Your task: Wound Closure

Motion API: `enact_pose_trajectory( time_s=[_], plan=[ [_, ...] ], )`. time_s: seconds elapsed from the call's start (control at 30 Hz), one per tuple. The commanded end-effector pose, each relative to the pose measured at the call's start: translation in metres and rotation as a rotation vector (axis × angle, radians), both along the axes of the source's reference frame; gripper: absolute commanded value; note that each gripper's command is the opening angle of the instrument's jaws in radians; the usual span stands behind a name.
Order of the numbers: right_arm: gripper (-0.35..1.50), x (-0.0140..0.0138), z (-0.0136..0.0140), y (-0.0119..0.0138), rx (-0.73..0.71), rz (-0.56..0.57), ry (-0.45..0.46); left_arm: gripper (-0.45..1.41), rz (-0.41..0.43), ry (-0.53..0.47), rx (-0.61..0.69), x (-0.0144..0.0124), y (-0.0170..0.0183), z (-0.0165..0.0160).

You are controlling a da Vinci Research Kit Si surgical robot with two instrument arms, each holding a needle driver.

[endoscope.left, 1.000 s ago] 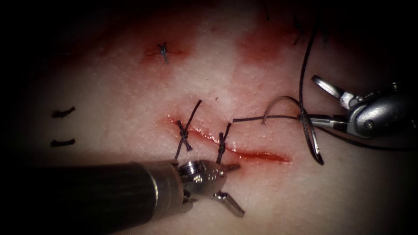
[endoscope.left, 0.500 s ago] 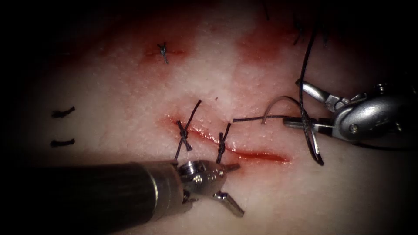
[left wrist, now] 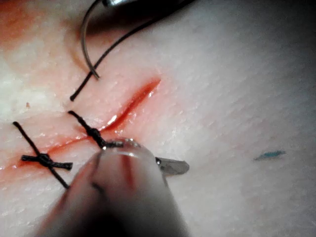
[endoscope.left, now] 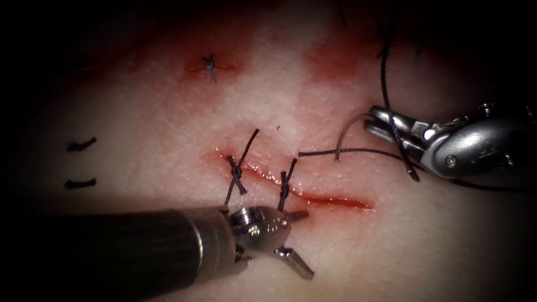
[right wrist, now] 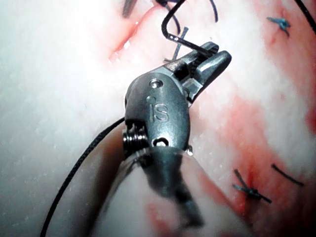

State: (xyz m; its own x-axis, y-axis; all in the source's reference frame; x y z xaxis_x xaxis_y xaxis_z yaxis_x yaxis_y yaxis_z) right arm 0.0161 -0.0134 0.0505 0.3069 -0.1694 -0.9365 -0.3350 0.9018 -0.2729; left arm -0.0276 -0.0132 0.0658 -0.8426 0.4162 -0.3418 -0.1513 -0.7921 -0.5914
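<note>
Closing since a second ago, the right pincer now clamps the needle near its middle, above the right part of the cut, tip free above tissue. Thread trails. Below the cut, the left pincer gapes, empty.

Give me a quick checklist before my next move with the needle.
1. Right tool shut on the needle near its middle: ok.
2. Needle out of the tissue, over the right part of the cut: ok.
3. Left tool open, holding nothing: ok.
4. Thread free of the right tool's jaws: cannot tell; a strand crosses them.
5. Cut closed: not ok; it gapes right of the two stitches.
</note>
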Motion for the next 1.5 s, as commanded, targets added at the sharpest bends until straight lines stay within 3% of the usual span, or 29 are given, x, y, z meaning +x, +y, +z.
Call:
enact_pose_trajectory(
  time_s=[0.03,0.23,0.47,0.57,0.8,1.0,1.17,1.2,1.23,1.27,1.43,1.5],
  plan=[
    [-0.35,0.0016,0.0009,-0.0008,0.026,-0.029,-0.021,0.94,0.001,-0.001,0.002,-0.0006,-0.0005,0.0006],
    [-0.35,0.0022,0.0015,-0.0018,0.086,-0.06,-0.1,0.94,0.001,-0.002,0.005,-0.0006,-0.0004,0.0003],
    [-0.35,0.0005,0.0003,-0.0025,0.112,0.05,-0.237,0.94,0.003,-0.003,0.005,-0.0004,-0.0004,0.0002],
    [-0.35,0.0011,-0.0002,-0.0035,0.127,0.122,-0.307,0.94,0.002,-0.003,0.005,-0.0005,-0.0004,0.0002],
    [-0.35,0.0055,-0.0002,-0.0057,0.365,0.222,-0.46,0.94,0.002,-0.003,0.005,-0.0005,-0.0003,0.0002],
    [-0.35,0.0063,0.0008,-0.0063,0.599,0.291,-0.588,0.94,0.002,-0.003,0.006,-0.0004,-0.0003,0.0001],
    [-0.35,0.0059,0.0012,-0.005,0.599,0.27,-0.577,0.94,0.002,-0.003,0.006,-0.0005,-0.0003,0.0002],
    [-0.03,0.0056,0.0016,-0.0041,0.504,0.172,-0.553,0.94,0.002,-0.003,0.006,-0.0005,-0.0003,0.0002],
    [0.37,0.0053,0.0017,-0.0038,0.5,0.158,-0.527,0.94,0.002,-0.003,0.006,-0.0005,-0.0003,0.0001],
    [0.88,0.0046,0.0019,-0.003,0.502,0.127,-0.453,0.94,0.002,-0.003,0.006,-0.0005,-0.0003,0.0001],
    [1.26,0.0026,0.0024,-0.0017,0.475,0.078,-0.311,0.94,0.003,-0.003,0.006,-0.0004,-0.0003,0.0001],
    [1.3,0.0017,0.0028,-0.0011,0.463,0.041,-0.221,0.94,0.002,-0.003,0.006,-0.0005,-0.0003,0.0001]
  ],
)
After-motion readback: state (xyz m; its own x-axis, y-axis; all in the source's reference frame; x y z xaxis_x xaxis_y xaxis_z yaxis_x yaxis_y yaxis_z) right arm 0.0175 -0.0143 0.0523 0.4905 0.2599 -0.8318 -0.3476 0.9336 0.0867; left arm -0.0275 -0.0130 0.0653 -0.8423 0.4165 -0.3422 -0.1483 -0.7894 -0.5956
